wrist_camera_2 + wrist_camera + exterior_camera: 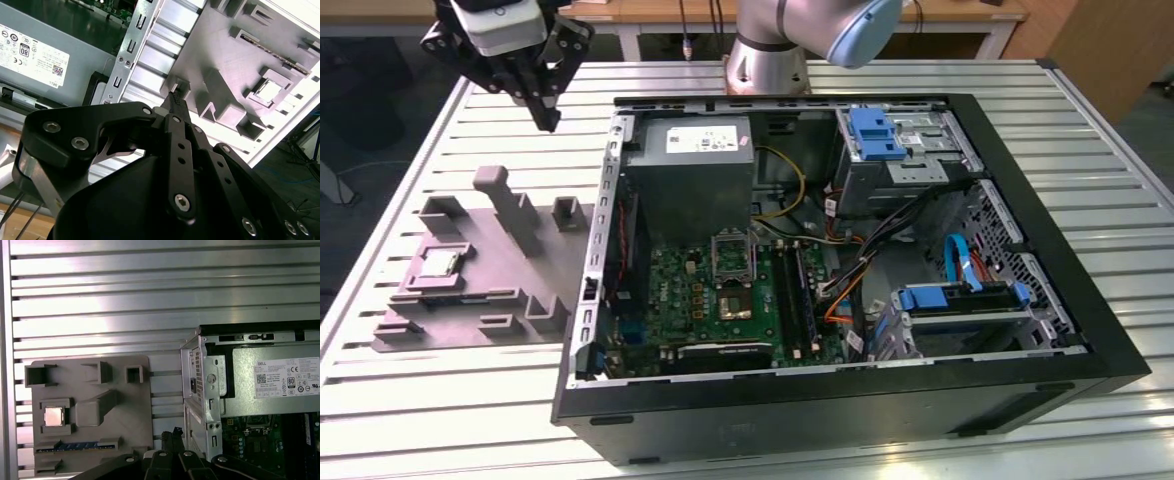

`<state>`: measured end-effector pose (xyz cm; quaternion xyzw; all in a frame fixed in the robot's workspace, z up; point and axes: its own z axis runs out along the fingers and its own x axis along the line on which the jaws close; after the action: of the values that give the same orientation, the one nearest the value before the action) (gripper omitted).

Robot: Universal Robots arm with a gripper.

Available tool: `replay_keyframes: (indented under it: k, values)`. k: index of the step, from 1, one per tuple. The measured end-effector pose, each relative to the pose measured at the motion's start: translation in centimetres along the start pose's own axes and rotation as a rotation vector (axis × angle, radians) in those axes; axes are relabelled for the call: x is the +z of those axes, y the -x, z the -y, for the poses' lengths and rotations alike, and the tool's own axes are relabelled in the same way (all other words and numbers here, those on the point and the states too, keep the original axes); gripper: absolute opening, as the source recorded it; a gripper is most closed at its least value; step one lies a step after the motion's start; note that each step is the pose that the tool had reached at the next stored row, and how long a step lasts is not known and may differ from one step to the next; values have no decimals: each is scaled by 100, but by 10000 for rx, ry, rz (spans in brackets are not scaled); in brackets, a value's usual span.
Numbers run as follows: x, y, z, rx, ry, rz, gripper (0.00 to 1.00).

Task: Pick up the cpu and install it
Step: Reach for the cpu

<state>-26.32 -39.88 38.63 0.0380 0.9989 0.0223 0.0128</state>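
Hovering gripper (550,120) closed, empty; cpu (53,416) in tray (132,410); power supply (244,392) bears label (287,378).

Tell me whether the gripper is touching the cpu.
Apart. In the exterior view the gripper hangs well clear of the cpu, which sits in the tray, with open table and the tray's upright post between them.
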Motion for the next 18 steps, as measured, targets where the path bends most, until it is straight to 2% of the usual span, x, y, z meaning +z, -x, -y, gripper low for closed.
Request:
replay_keyframes:
  k: [14, 16, 18]
  values:
    - [-1, -37, 3, -1, -1, -1, 11]
    - [-2, -87, 7, -1, 0, -1, 11]
    - [-2, -88, 7, -1, 0, 0, 11]
